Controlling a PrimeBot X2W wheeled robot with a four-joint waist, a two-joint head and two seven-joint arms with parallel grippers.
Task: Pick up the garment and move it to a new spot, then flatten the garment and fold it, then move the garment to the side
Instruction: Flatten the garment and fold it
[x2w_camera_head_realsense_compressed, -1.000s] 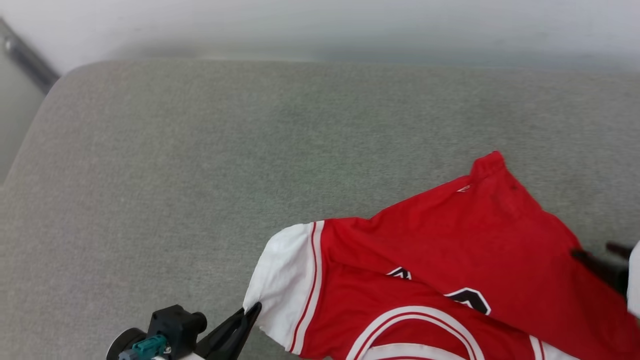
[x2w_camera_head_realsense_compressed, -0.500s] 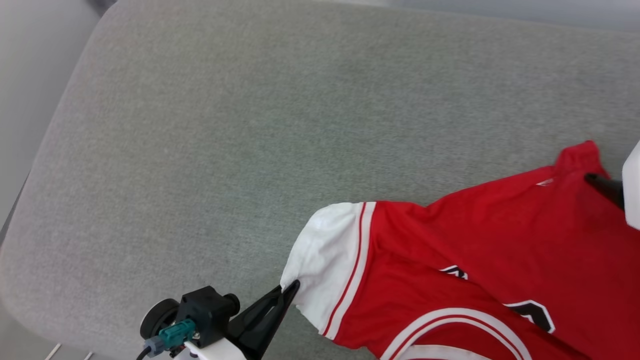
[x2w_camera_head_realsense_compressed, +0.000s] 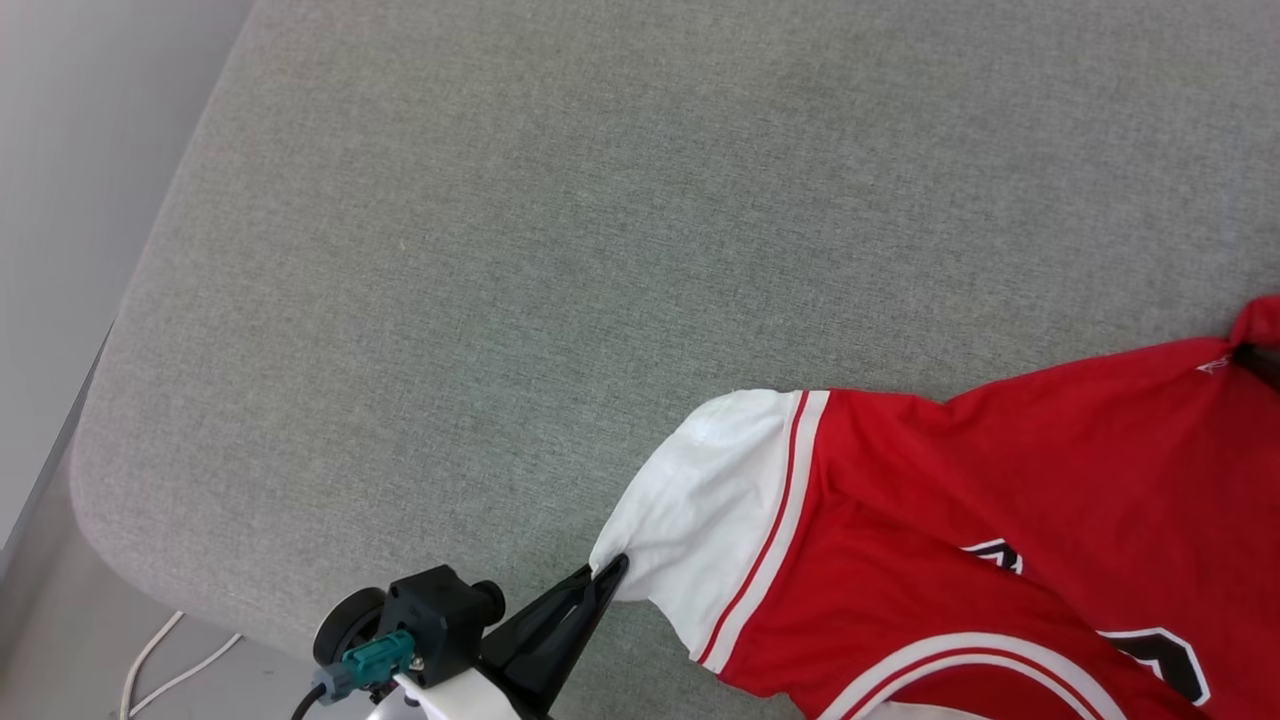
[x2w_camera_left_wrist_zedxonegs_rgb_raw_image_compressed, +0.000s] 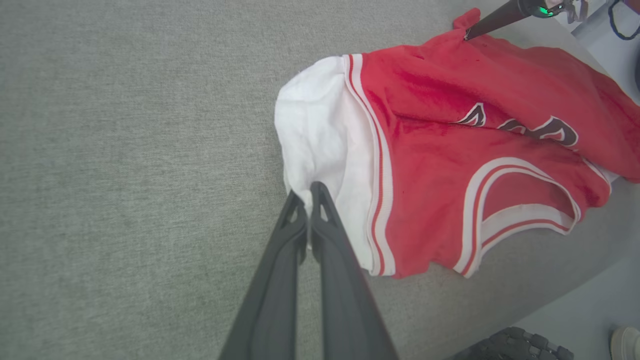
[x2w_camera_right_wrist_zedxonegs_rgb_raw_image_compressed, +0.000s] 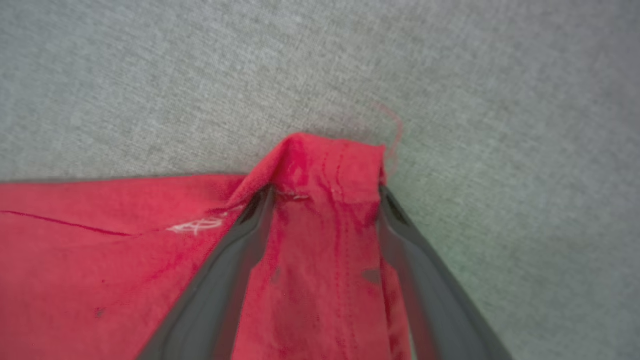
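The red-and-white cloth jersey (x2w_camera_head_realsense_compressed: 960, 480) looks soft and matt; the grey woven fabric surface (x2w_camera_head_realsense_compressed: 500, 250) beneath appears rough-textured; the dark gripper fingers (x2w_camera_left_wrist_zedxonegs_rgb_raw_image_compressed: 325, 260) seem smooth matt plastic.

Grey fabric cushion (x2w_camera_head_realsense_compressed: 520, 250) with rounded corners across the scene. White cables (x2w_camera_head_realsense_compressed: 160, 660) on pale floor (x2w_camera_head_realsense_compressed: 60, 650) at near left.

The left gripper (x2w_camera_head_realsense_compressed: 617, 570) pinches the white sleeve of the red garment (x2w_camera_head_realsense_compressed: 1000, 480) on the grey cushion (x2w_camera_head_realsense_compressed: 500, 250).
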